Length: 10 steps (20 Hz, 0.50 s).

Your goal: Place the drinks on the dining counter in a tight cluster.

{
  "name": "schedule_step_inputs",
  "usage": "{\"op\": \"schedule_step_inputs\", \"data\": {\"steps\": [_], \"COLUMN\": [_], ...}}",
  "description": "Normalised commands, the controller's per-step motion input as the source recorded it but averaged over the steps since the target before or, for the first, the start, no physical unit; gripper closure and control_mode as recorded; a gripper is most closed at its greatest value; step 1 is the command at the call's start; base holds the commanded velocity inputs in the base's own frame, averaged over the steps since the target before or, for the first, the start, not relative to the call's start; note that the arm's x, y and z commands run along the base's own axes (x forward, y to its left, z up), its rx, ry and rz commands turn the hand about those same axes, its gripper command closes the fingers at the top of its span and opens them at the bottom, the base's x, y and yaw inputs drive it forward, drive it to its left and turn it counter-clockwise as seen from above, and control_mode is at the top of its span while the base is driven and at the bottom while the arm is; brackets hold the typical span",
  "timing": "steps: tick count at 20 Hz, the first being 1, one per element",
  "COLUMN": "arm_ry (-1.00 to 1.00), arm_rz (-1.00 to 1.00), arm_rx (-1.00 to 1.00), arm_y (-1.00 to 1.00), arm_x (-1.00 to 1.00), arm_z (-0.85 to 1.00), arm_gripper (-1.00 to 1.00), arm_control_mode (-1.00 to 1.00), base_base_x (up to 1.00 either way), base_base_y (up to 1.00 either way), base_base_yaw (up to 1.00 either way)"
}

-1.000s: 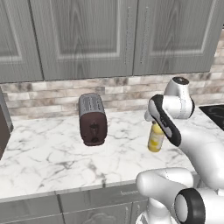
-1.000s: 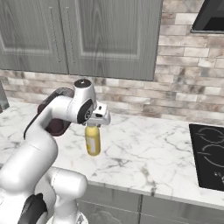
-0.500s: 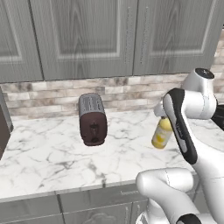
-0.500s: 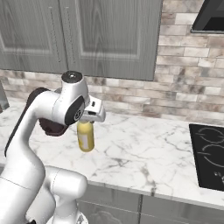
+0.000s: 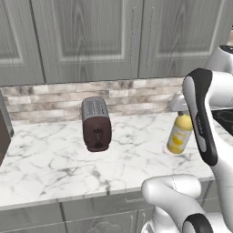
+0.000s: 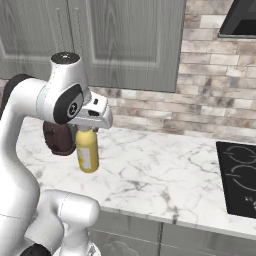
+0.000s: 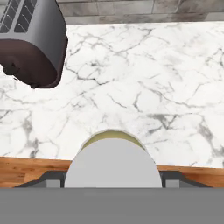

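While the gripper [image 6: 87, 131] is clamping the wide yellow juice bottle with the pale cap [image 6: 87, 152] above the marble worktop's [image 6: 150, 175] front edge, keep it upright during transport.

1. The left base view looks forward and down from behind the arm's left, onto a marble worktop [image 5: 54, 168] with a toaster [image 5: 96, 124] below grey cabinets [image 5: 86, 38].
2. The right base view faces the same worktop [image 6: 165, 175] from the right, reaching a cooktop [image 6: 240, 180].
3. The hand view looks steeply down, close above the juice bottle [image 7: 113, 164]; it shares the toaster [image 7: 33, 43] and worktop [image 7: 144, 87].
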Motion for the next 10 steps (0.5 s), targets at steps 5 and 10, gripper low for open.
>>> {"op": "schedule_step_inputs", "data": {"steps": [5, 10], "arm_ry": [-0.03, 0.0], "arm_rz": [0.01, 0.0], "arm_rx": [0.0, 0.0], "arm_y": [0.08, 0.0], "arm_x": [-0.28, 0.0], "arm_z": [0.12, 0.0], "arm_gripper": [1.0, 1.0], "arm_control_mode": [-1.0, -1.0], "base_base_x": [0.0, 0.0], "base_base_y": [0.0, 0.0], "base_base_yaw": [0.0, 0.0]}}
